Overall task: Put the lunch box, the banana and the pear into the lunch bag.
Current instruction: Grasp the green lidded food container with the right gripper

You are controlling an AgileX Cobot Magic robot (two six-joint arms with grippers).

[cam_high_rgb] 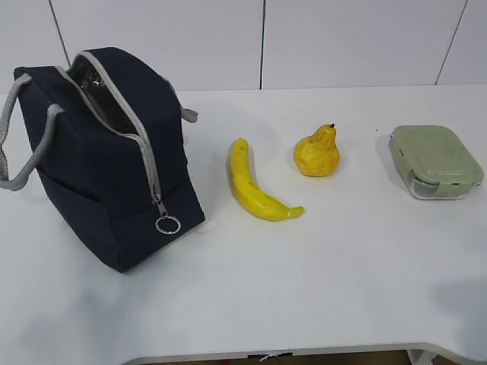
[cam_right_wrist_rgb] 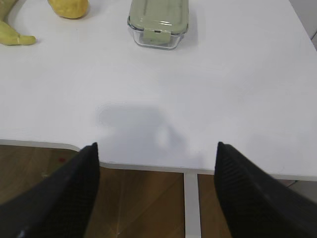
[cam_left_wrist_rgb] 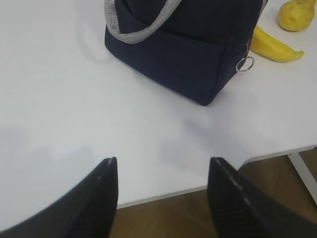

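A: What is laid out on the white table (cam_high_rgb: 319,274)?

B: At the left of the exterior view a navy lunch bag (cam_high_rgb: 106,160) is seen standing, its grey zipper drawn open along the top and its ring pull (cam_high_rgb: 168,224) hung at the lower front corner. Grey strap handles (cam_high_rgb: 9,144) are seen at its far left. A banana (cam_high_rgb: 255,190) is laid just right of the bag, near the centre. A pear (cam_high_rgb: 318,152) is set upright, right of the banana and apart from it. A green-lidded lunch box (cam_high_rgb: 435,161) is placed at the far right, well apart from the bag.

A: How are the grippers held?

B: The left gripper (cam_left_wrist_rgb: 162,191) is shown at the bottom of its wrist view, fingers spread apart, nothing held. The right gripper (cam_right_wrist_rgb: 156,186) is likewise spread wide and empty, above the table's near edge, the lunch box at the top of its frame.
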